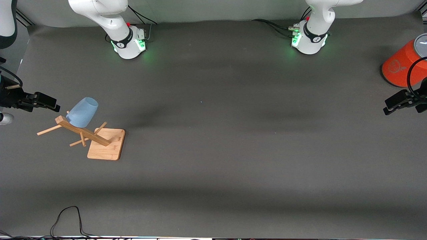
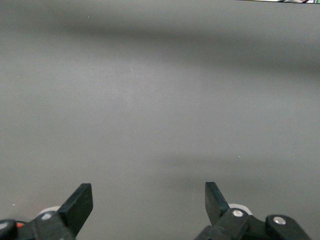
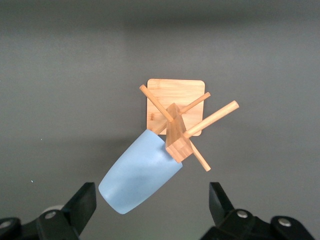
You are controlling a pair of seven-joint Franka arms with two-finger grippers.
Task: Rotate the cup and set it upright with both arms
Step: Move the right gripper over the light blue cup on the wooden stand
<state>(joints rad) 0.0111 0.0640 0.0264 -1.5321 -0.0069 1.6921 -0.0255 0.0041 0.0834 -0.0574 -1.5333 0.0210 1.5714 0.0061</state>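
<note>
The right claw [image 3: 150, 210] hangs spread and empty above the cup [image 1: 82, 112], a pale-blue tumbler hung upside down on a peg of the wooden rack [image 1: 100, 141] at the right arm's end of the bench [image 1: 233, 150]. Its long axis tilts, closed bottom up and away from the post, mouth down toward the post. The left claw [image 2: 149, 202] waits spread and empty over bare bench near the orange cylinder [image 1: 402, 65]

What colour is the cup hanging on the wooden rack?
Pale blue, plain and matte; the cup shows best in the right wrist view.
</note>
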